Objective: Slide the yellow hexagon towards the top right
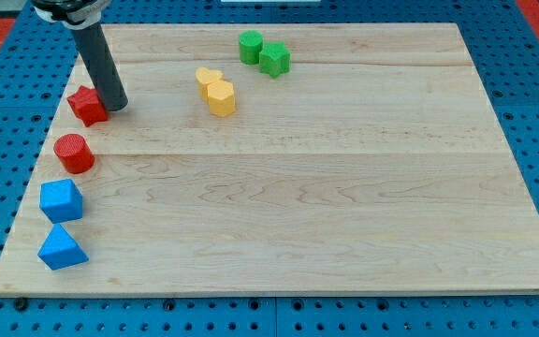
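Along the view's left edge of the wooden board (344, 234), from bottom to top: blue wedge-like block (61, 248), blue cube-like block (61, 199), red cylinder (73, 153), red star-like block (88, 105). My tip (115, 105) rests on the board just beside the red star, at its 3 o'clock, apparently touching it. The rod carries no jaws and has hold of nothing; its upper end is cut off by the view's top edge. The yellow hexagon (221, 97) sits well apart from my tip, at its 3 o'clock, in the upper middle of the board. It stands upright, flat top facing up; no clear long axis can be made out. A yellow heart-like block (208, 79) touches it at 11 o'clock. Farther right, at 1 o'clock from the hexagon: green cylinder (250, 47) and green star-like block (274, 60), touching each other.
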Controlling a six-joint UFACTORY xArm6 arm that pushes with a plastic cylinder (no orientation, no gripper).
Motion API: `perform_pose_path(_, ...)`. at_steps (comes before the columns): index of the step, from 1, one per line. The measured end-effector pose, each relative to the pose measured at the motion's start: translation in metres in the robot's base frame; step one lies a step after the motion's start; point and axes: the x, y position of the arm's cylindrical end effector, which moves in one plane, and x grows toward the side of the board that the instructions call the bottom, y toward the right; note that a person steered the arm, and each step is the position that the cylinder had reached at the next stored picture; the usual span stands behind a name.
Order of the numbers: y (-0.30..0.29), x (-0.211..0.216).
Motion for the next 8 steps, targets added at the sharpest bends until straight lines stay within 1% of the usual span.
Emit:
perform_pose_path(6, 0.002, -0.011)
perform_pose_path(7, 0.025, -0.011)
perform_pose_path(8, 0.076, -0.002)
